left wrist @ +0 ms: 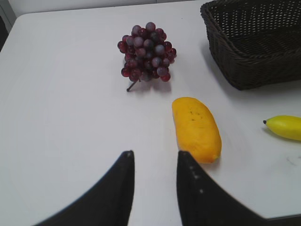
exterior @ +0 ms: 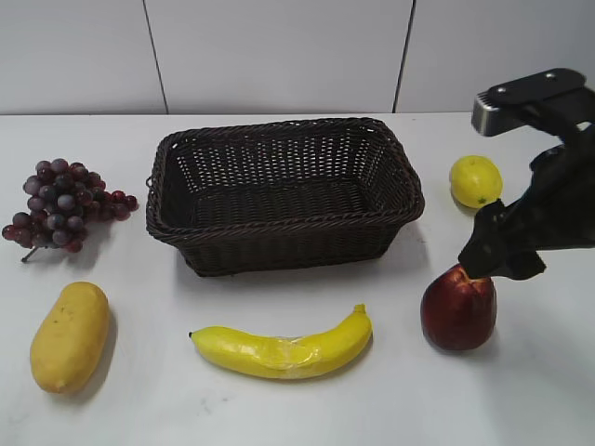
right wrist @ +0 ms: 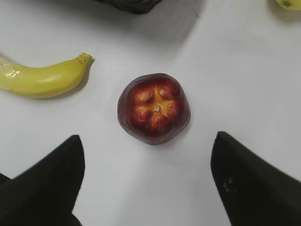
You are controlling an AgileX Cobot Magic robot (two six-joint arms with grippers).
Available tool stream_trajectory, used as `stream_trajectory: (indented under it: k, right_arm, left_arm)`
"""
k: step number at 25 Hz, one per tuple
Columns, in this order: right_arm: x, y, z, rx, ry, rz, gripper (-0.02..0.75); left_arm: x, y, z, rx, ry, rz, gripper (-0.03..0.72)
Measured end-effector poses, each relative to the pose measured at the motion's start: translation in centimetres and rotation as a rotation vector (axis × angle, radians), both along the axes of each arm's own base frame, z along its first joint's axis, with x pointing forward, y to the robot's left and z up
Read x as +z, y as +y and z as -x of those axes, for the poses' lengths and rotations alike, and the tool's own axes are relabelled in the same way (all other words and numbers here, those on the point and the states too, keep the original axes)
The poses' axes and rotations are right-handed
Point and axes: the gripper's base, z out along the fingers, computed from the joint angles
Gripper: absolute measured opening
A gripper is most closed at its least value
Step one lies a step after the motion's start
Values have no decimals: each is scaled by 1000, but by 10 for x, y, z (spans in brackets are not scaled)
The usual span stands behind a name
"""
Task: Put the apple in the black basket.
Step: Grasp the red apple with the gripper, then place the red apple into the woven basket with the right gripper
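The dark red apple (exterior: 456, 310) stands on the white table at the front right; the right wrist view shows its lumpy top from above (right wrist: 154, 108). My right gripper (right wrist: 148, 146) is wide open and empty above it, with the apple just ahead of the jaws; in the exterior view the gripper (exterior: 497, 253) hangs at the apple's upper right. The black woven basket (exterior: 279, 242) sits empty in the middle of the table, and its corner shows in the left wrist view (left wrist: 244, 52). My left gripper (left wrist: 154, 157) is open and empty over bare table.
A banana (exterior: 284, 348) lies in front of the basket. A yellow mango (exterior: 70, 336) is at the front left, next to my left gripper. Purple grapes (exterior: 60, 203) lie at the left. A lemon (exterior: 475, 180) sits right of the basket.
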Motion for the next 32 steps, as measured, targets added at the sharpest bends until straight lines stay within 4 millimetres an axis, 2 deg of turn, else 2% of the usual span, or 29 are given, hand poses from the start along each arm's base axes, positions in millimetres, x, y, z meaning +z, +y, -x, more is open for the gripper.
stream_trajectory:
  k: [6, 12, 16, 20, 23, 25, 27, 32]
  right_arm:
    - [-37, 11, -29, -5, 124, 70, 643]
    - [-77, 15, -39, -5, 229, 115, 642]
    - [-85, 17, -44, -9, 220, 112, 585]
    - [-83, 19, -47, -9, 214, 109, 580]
    - [-76, 19, -49, -5, 244, 119, 580]
    - [-62, 21, -51, -2, 237, 114, 580]
    - [-41, 21, -52, 0, 208, 100, 580]
    - [34, 24, -55, 5, 86, 28, 580]
  left_arm:
    - [0, 0, 0, 0, 0, 0, 236]
    - [0, 0, 0, 0, 0, 0, 235]
    - [0, 0, 0, 0, 0, 0, 235]
    - [0, 0, 0, 0, 0, 0, 235]
    - [0, 0, 0, 0, 0, 0, 235]
    - [0, 0, 0, -1, 0, 1, 235]
    - [0, 0, 0, -1, 0, 1, 235]
    - [0, 0, 0, -1, 0, 1, 235]
